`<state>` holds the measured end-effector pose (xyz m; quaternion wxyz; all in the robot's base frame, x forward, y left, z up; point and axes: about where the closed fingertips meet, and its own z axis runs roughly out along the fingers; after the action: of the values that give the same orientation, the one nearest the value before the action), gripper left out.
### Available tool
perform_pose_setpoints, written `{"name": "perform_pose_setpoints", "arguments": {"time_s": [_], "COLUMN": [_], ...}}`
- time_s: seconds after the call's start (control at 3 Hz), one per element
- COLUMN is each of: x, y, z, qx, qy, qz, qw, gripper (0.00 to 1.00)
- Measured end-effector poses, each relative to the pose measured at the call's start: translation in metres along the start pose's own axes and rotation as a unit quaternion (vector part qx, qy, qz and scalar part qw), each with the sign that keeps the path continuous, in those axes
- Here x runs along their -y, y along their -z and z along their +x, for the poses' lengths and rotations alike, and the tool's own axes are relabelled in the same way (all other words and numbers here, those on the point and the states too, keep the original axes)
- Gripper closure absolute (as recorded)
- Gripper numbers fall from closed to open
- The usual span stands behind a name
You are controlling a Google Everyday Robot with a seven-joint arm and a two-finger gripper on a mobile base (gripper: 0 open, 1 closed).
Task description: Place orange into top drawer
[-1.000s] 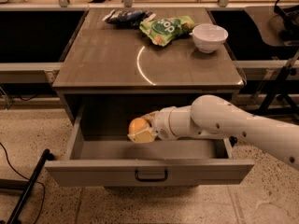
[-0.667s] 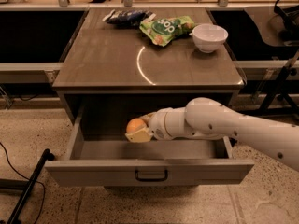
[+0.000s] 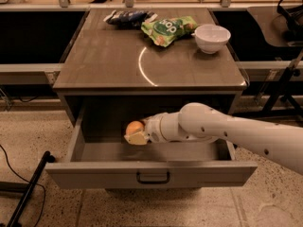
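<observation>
The white arm [image 3: 222,129] reaches in from the right, stretched nearly level and pointing left into the open top drawer [image 3: 151,173]. Its pincer [image 3: 135,134] is letting go of the orange [image 3: 134,126] above the drawer's floor near the left-centre. On the desk [image 3: 118,60] sit a white bowl [image 3: 212,38] and a green snack bag [image 3: 169,30].

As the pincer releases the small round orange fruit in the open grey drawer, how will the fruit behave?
Released by the pincer inside the open grey top drawer, the small round orange fruit will probably roll, being round. The drawer walls should contain it.
</observation>
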<state>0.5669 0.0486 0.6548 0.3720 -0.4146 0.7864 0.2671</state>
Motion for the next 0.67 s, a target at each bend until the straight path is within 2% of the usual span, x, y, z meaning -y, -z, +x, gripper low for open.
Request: {"name": "perform_pose_setpoints", "arguments": {"time_s": [0.33, 0.67], "x": [0.0012, 0.0014], "y": [-0.0084, -0.0092], "z": [0.0029, 0.0036], "qx": [0.004, 0.004], "qy": [-0.008, -0.010], "qz": [-0.005, -0.006], "qw": [0.9999, 0.9999], "gripper": [0.00, 0.00]}}
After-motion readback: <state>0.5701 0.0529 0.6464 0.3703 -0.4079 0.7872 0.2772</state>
